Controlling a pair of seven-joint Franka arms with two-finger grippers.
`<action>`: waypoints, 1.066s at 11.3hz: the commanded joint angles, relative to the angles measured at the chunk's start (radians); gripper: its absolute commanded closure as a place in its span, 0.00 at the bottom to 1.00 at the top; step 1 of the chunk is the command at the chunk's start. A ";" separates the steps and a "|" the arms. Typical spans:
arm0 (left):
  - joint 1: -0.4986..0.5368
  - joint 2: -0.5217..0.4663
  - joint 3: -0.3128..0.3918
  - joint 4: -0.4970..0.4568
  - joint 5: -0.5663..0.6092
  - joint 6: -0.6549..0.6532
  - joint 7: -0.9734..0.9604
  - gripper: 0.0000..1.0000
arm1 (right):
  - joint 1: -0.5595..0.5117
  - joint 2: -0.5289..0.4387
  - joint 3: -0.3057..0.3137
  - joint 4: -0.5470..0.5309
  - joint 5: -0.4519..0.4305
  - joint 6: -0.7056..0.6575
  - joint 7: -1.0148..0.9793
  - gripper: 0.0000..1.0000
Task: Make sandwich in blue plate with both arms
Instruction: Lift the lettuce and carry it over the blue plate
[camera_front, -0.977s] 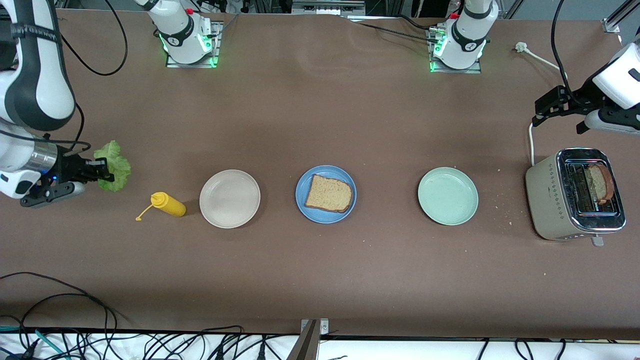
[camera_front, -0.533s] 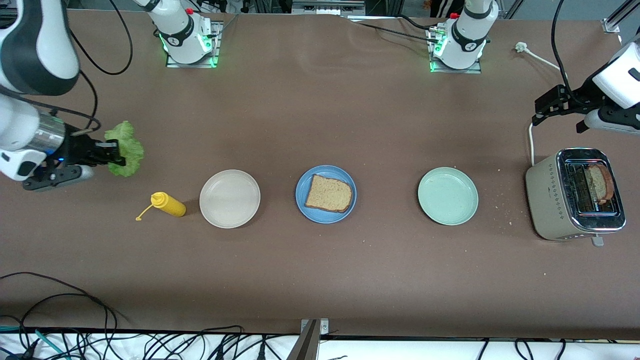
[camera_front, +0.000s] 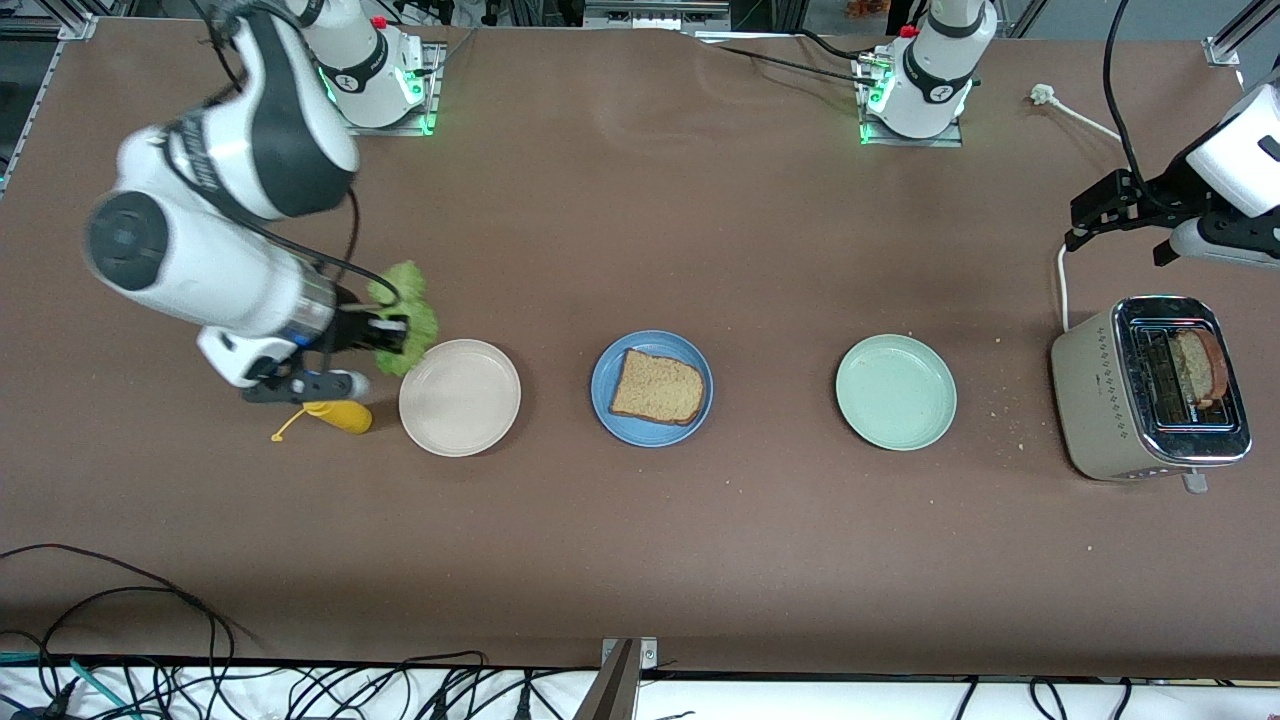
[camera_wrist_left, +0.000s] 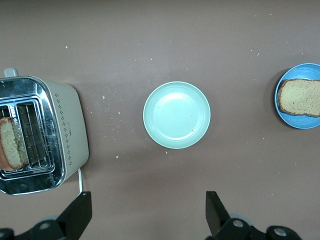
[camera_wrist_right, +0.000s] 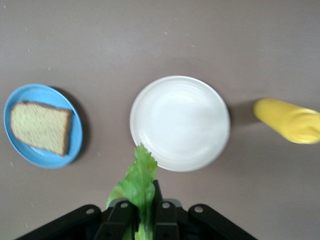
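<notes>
The right gripper (camera_front: 392, 335) is carrying a ruffled lettuce leaf (camera_front: 405, 318) pinched between its closed fingers, in the air over the table at the edge of the cream plate (camera_front: 459, 397), at about ten o'clock from that plate's centre in the front view. A yellow squeeze bottle (camera_front: 338, 415) is lying just beside the cream plate, toward the right arm's end of the table. On the blue plate (camera_front: 651, 345), mid-table, a single slice of brown bread (camera_front: 656, 388) is lying flat, uncovered. The left gripper (camera_front: 1090, 215) is waiting with its fingers spread wide, in the air above the table at about twelve o'clock from the toaster (camera_front: 1150, 389), where a second slice (camera_front: 1195, 368) is standing in a slot. A mint-green plate (camera_front: 896, 391) is sitting between the blue plate and the toaster.
</notes>
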 joint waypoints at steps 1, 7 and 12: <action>0.009 0.012 -0.004 0.031 -0.022 -0.023 -0.001 0.00 | 0.133 0.194 -0.019 0.221 0.019 0.039 0.241 1.00; 0.009 0.012 -0.004 0.031 -0.022 -0.023 -0.001 0.00 | 0.345 0.386 -0.046 0.379 0.019 0.195 0.705 1.00; 0.009 0.012 -0.004 0.031 -0.022 -0.023 0.000 0.00 | 0.420 0.536 -0.046 0.402 0.004 0.404 0.834 1.00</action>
